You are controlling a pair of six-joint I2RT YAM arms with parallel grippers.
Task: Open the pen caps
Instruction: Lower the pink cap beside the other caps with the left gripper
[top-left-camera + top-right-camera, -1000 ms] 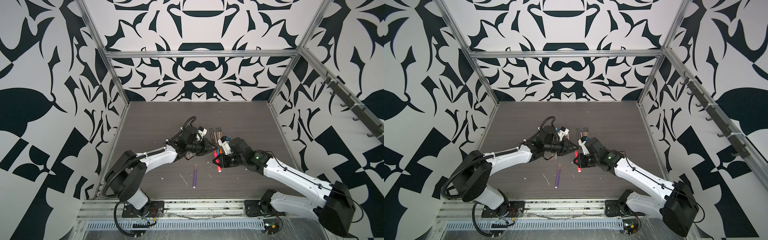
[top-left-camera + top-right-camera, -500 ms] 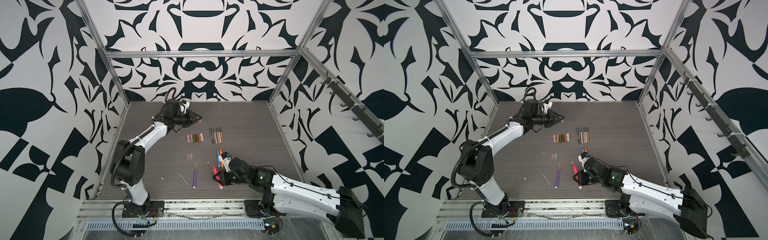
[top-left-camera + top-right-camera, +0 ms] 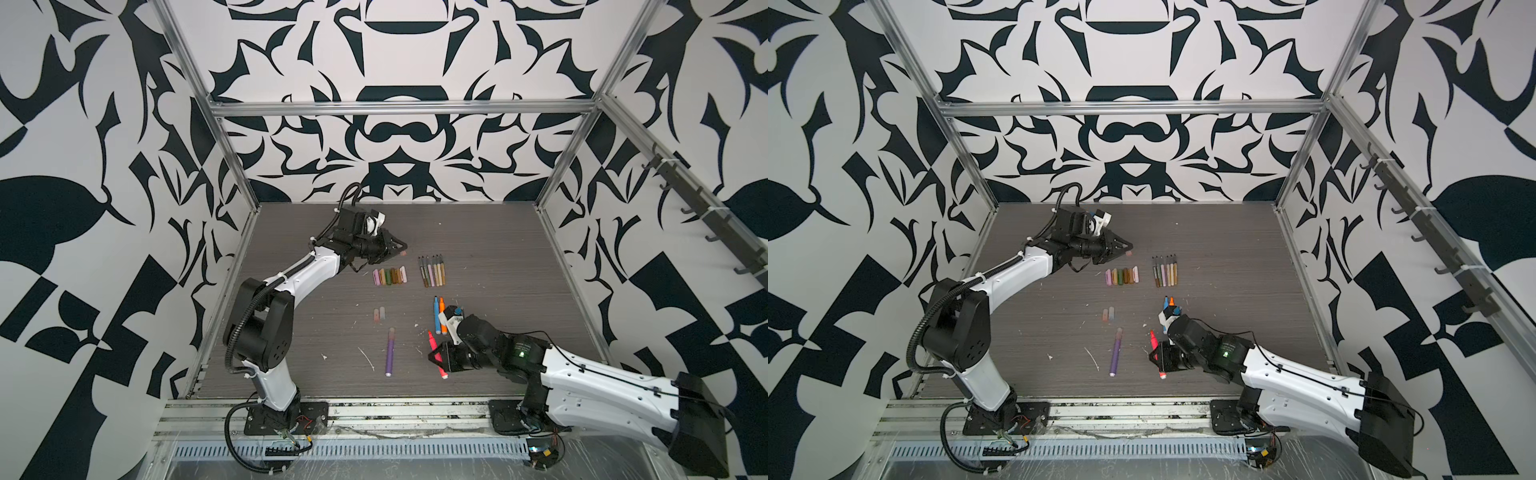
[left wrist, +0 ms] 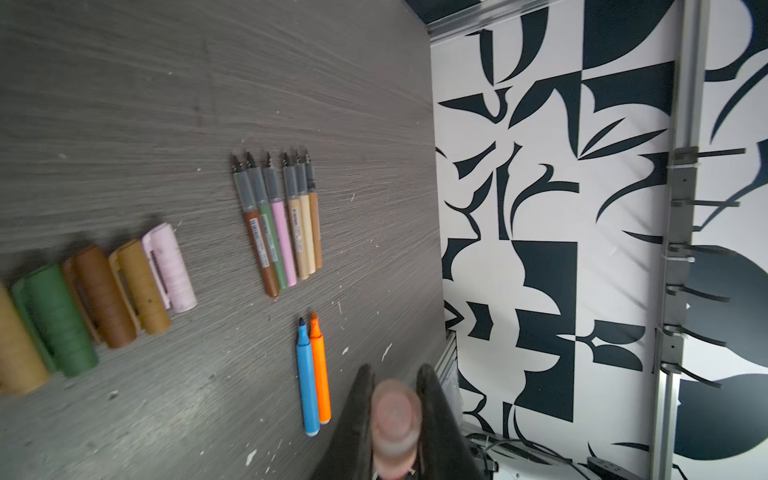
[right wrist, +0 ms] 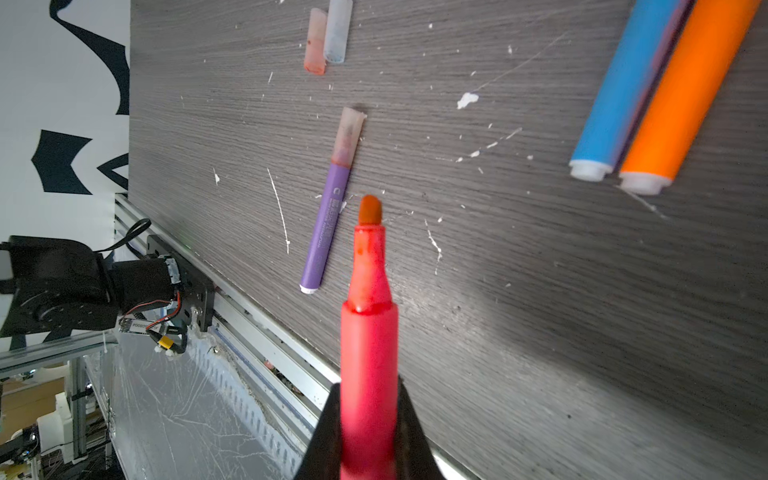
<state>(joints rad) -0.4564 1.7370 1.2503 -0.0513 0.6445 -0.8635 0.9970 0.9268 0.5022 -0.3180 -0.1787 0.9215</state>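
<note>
Pulled apart: left jaws clamp pinkish cap (image 4: 394, 415), right jaws clamp uncapped pink pen (image 5: 368, 332).

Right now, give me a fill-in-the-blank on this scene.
The left gripper is shut on a ___.
The right gripper is shut on a pink ___.
The purple pen is the only pen with its cap ___.
The blue pen lies beside the ___ pen.
Missing: cap; pen; on; orange.

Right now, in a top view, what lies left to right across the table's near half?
Two translucent caps → purple pen, cap on → pink pen, uncapped, in the right gripper. The blue pen and orange pen overlap it sideways, so omitted.
</note>
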